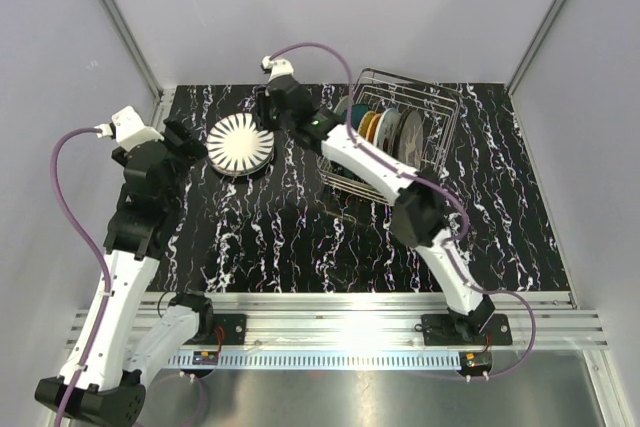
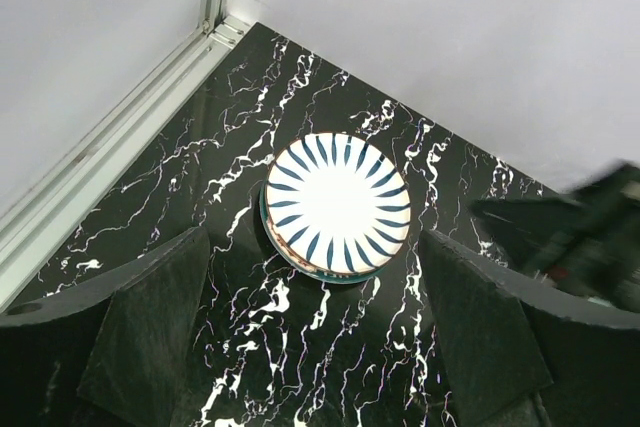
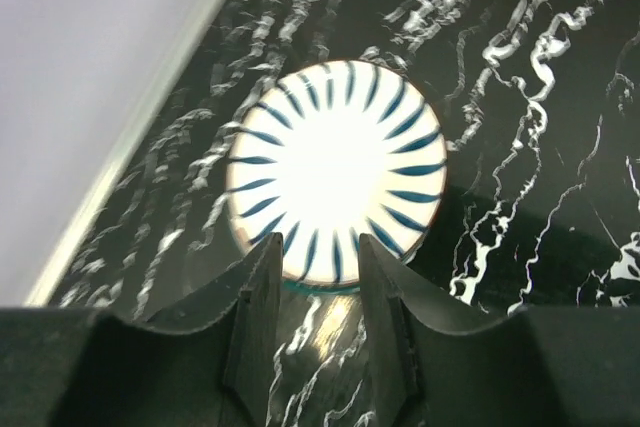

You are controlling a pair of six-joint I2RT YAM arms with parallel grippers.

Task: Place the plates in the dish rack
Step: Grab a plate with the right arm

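Plates (image 1: 385,129) stand mostly in the rack (image 1: 440,107) already, yet one striped plate (image 1: 240,144) waits on the counter (image 1: 300,237), before the half-open, empty right pincer (image 3: 315,252); the left pincer (image 2: 312,242) is wide open, empty.

a dish rack (image 1: 440,107) is set at the back of the table (image 1: 300,237), right of the middle. several plates (image 1: 385,130) are stood on edge in its left part, side by side. left of the rack, also towards the back, a stack of two plates (image 1: 240,144) is laid flat on the table, apart from the rack. the left gripper (image 1: 190,142) is held just left of the stack, its fingers spread wide. the right gripper (image 1: 268,112) is placed between the stack and the rack, at the stack's rear right rim, its fingers parted. the right arm is stretched across the rack's front left corner.
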